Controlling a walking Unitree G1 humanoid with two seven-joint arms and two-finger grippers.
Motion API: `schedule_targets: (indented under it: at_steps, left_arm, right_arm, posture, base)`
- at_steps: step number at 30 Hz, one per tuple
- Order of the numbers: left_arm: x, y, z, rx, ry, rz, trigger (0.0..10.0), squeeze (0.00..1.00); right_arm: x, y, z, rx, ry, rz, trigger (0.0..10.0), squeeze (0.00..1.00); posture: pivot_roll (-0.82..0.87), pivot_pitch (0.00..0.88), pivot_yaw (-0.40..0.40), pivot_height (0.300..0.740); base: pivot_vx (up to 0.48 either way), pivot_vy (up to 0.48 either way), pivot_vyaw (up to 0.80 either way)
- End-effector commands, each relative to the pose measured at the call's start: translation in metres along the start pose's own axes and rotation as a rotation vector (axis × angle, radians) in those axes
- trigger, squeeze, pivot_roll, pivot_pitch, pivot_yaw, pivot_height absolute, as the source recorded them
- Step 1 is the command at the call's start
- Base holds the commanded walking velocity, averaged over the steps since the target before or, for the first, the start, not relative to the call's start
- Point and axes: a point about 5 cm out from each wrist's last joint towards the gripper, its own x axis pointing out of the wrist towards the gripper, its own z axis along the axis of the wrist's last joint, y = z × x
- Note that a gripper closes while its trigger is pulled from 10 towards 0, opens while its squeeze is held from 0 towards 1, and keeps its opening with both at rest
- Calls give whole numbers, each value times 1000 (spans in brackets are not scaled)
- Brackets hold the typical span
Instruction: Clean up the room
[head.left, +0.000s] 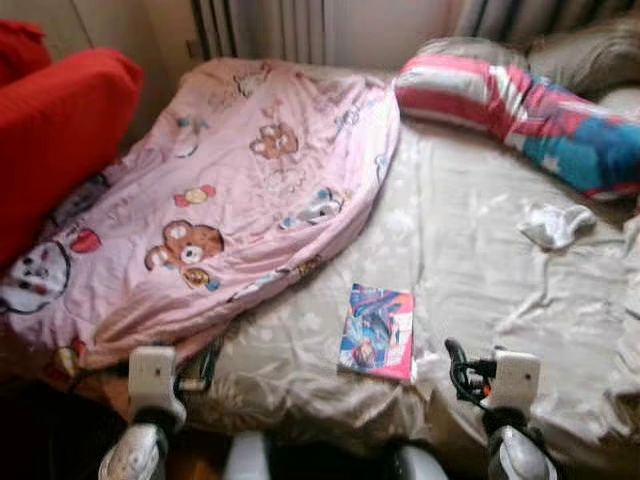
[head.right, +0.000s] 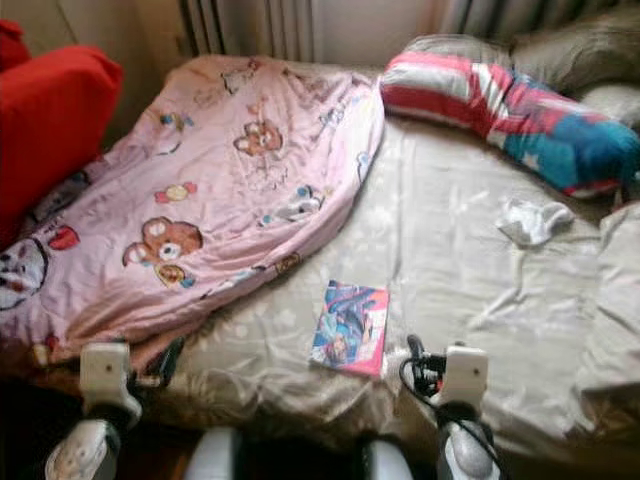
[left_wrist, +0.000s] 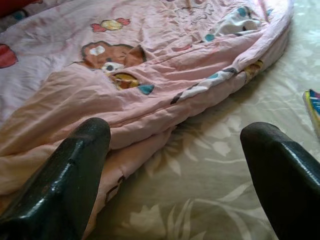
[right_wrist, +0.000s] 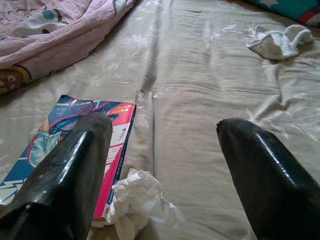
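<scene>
Clutter lay on the beige bedsheet (head.left: 470, 270): with the right gripper (right_wrist: 165, 175) spread open and empty above a crumpled tissue (right_wrist: 137, 200) touching the comic book (head.left: 377, 331), a grab risked snagging sheet or cover instead.

red armchair (head.left: 55, 140) cut off at edge, crumpled tissue (right_wrist: 137, 200) partly behind finger

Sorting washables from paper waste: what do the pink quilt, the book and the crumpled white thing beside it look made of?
Pink quilt: soft padded printed fabric, matte, creased. Book: paper with a glossy printed cover. White wad: probably tissue, going by its thin sharp crumples, though thin plastic is possible.
</scene>
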Motion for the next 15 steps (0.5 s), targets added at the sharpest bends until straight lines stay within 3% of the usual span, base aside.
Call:
schedule_targets:
  at_steps: [1,15]
  left_arm:
    - [0,0,1,13,2,-13,10000,0]
    - [2,-2,3,1,-9,-18,10000,0]
  right_arm:
    - [-4,-2,-4,6,9,-9,10000,0]
    - [-1,-1,-4,-4,25,-3,10000,0]
  posture:
    - [159,134,-27,652]
    - [160,131,-28,652]
  base:
    - [0,0,0]
    - [0,0,0]
